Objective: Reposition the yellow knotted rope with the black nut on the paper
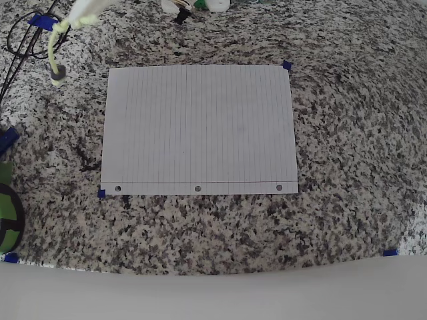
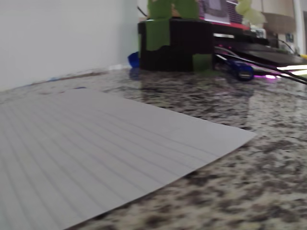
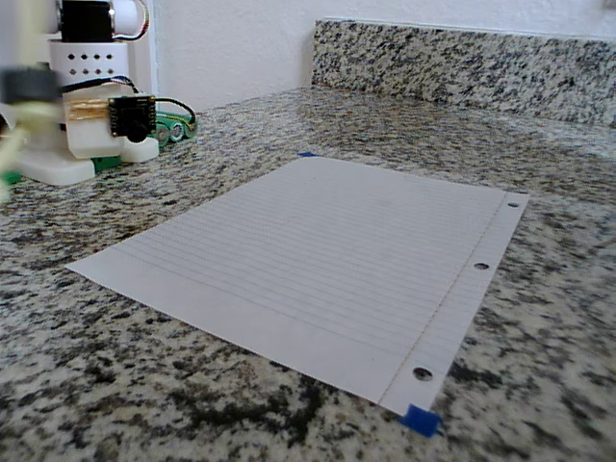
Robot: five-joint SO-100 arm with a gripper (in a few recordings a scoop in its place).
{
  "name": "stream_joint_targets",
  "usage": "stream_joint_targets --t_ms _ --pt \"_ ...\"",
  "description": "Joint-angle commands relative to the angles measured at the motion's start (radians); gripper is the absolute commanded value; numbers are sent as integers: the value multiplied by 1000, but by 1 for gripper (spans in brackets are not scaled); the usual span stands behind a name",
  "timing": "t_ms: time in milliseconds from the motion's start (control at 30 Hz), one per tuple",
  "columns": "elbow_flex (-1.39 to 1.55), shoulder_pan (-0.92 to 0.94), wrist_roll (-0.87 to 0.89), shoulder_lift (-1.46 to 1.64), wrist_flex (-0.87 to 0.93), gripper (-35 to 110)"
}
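The paper (image 1: 199,128) lies flat in the middle of the granite counter, with its punched holes along the near edge; it also shows in the wrist view (image 2: 96,153) and the fixed view (image 3: 327,250). In the overhead view my gripper (image 1: 83,12) is at the top left, beyond the sheet's far left corner. It is shut on the yellow knotted rope (image 1: 52,48), which hangs down from it off the sheet. The black nut (image 1: 59,70) sits just above the rope's lower knot. In the fixed view the nut (image 3: 27,85) and the rope (image 3: 13,140) are blurred at the left edge.
Black cables (image 1: 19,41) run along the counter's top left. A green and black object (image 1: 7,215) sits at the left edge. The white arm base (image 3: 89,106) stands behind the sheet. A granite backsplash (image 3: 462,63) bounds the far side. Blue tape bits (image 1: 390,253) mark the counter.
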Motion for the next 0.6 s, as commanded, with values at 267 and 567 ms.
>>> stream_joint_targets --t_ms 267,567 --pt "120 -63 152 77 196 0" --pt "152 -319 370 91 328 0"
